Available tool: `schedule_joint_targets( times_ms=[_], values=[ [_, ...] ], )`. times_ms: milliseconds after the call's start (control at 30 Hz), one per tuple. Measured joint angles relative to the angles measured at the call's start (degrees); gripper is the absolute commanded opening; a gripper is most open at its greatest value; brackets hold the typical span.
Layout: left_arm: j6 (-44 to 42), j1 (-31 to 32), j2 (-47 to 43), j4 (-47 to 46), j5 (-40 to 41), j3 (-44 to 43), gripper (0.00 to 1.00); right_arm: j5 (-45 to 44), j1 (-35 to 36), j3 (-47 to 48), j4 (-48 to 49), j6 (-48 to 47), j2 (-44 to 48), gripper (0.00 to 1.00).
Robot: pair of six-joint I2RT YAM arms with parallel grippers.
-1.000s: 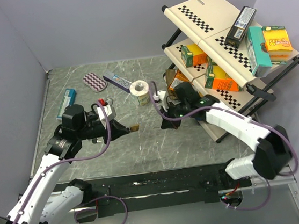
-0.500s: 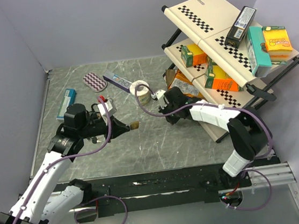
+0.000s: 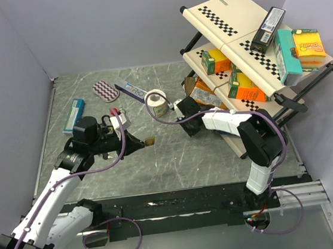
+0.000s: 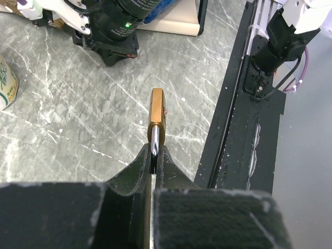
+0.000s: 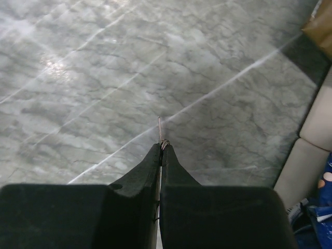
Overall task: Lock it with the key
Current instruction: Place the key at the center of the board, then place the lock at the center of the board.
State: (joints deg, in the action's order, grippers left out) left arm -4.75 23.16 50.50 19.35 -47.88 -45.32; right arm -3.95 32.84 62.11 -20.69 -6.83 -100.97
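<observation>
Above the counter [image 3: 165, 164], I see my left gripper [image 4: 154, 154] pinching the brass padlock [image 4: 157, 110] by its shackle, and my right gripper [image 5: 161, 151] pinching the thin key [image 5: 159, 128].

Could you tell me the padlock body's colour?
The padlock is brass gold, clearest in the left wrist view.

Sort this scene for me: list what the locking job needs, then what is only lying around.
For the job: padlock, pinched in the left gripper; key, pinched in the right gripper.

Lying about: white roll, striped pad, blue packet, long box, rack with its boxes.
</observation>
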Motion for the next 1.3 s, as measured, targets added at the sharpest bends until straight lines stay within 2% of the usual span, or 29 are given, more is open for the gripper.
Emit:
schedule_joint_targets(
  times_ms=[133, 167, 233, 267, 333, 433, 533, 567, 667, 867, 933, 1100, 1300],
  values=[
    [-0.1, 0.0, 0.1, 0.0, 0.0, 0.0, 0.01, -1.3, 0.0, 1.2, -1.2, 0.9, -1.0, 0.07],
    [-0.1, 0.0, 0.2, 0.0, 0.0, 0.0, 0.01, -1.4, 0.0, 1.5, -1.5, 1.1, -1.2, 0.17],
    [-0.2, 0.0, 0.5, 0.0, 0.1, 0.0, 0.01, -1.4, 0.0, 1.7, -1.7, 1.5, -1.6, 0.25],
    [-0.3, 0.0, 0.8, 0.0, 0.2, 0.0, 0.01, -1.4, 0.0, 1.7, -1.9, 1.4, -1.6, 0.33],
    [-0.3, 0.0, 1.0, 0.0, 0.3, 0.0, 0.01, -1.2, 0.0, 1.7, -2.2, 1.5, -1.6, 0.39],
    [-0.1, 0.0, 1.1, 0.0, 0.3, 0.2, 0.01, -0.9, 0.0, 1.7, -2.3, 1.6, -1.6, 0.43],
    [1.0, -0.1, 1.1, -0.2, 0.3, 0.8, 0.01, -0.3, 0.0, 1.7, -2.5, 2.1, -1.6, 0.54],
    [1.2, -0.2, 1.1, -0.2, 0.3, 1.0, 0.01, 0.3, 0.0, 1.7, -2.6, 2.4, -1.6, 0.61],
    [3.4, -1.3, 1.2, 0.0, 0.0, 1.1, 0.01, 2.8, 0.2, 1.7, -3.1, 3.1, -0.8, 0.76],
    [8.3, -6.4, 7.2, 2.4, -2.0, 0.3, 0.01, 9.2, 2.6, 1.8, -3.5, 2.4, 6.4, 0.93],
    [9.0, -7.7, 10.8, 4.6, -2.4, -0.9, 0.01, 12.1, 4.0, 1.8, -2.9, 1.1, 10.0, 0.97],
    [10.2, -10.3, 21.0, 9.9, -6.8, -5.1, 0.01, 18.1, 8.4, 2.6, -1.9, -6.5, 16.5, 0.98],
    [12.0, -11.3, 25.5, 12.7, -12.1, -5.5, 0.01, 23.2, 13.2, 5.2, -1.8, -13.7, 17.9, 0.98]
  ],
)
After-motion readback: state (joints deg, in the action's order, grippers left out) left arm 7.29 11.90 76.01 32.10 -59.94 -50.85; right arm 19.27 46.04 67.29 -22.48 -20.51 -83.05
